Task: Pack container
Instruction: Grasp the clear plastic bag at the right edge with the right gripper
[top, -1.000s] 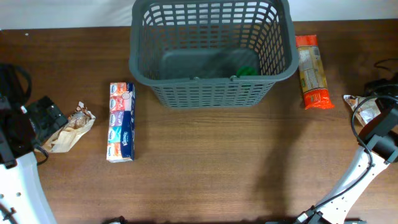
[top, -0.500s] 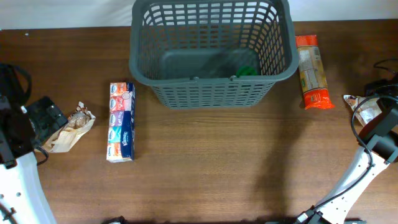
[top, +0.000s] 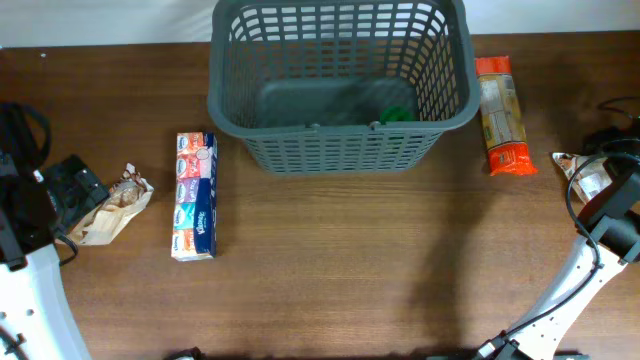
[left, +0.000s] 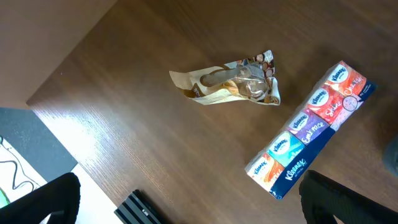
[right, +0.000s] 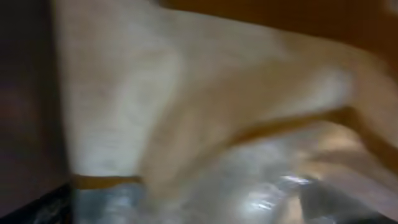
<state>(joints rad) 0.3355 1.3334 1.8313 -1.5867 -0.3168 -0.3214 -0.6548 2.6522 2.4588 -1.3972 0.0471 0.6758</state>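
The container (top: 340, 85), a dark grey lattice basket, stands at the table's far middle with a green item (top: 397, 114) inside. A crumpled beige snack packet (top: 115, 207) (left: 233, 87) and a long tissue pack (top: 195, 195) (left: 311, 137) lie at the left. My left gripper (top: 75, 187) (left: 196, 211) hovers open beside the snack packet, holding nothing. An orange packet (top: 500, 115) lies right of the basket. My right gripper (top: 598, 180) (right: 186, 205) sits low over a clear-and-beige packet (top: 578, 175) (right: 205, 124), which fills its blurred view; the jaws stand wide apart.
A black ribbed part (left: 149, 211) shows at the bottom of the left wrist view. The table's left edge (left: 62, 68) runs close to the snack packet. Black cables (top: 615, 110) lie at the far right.
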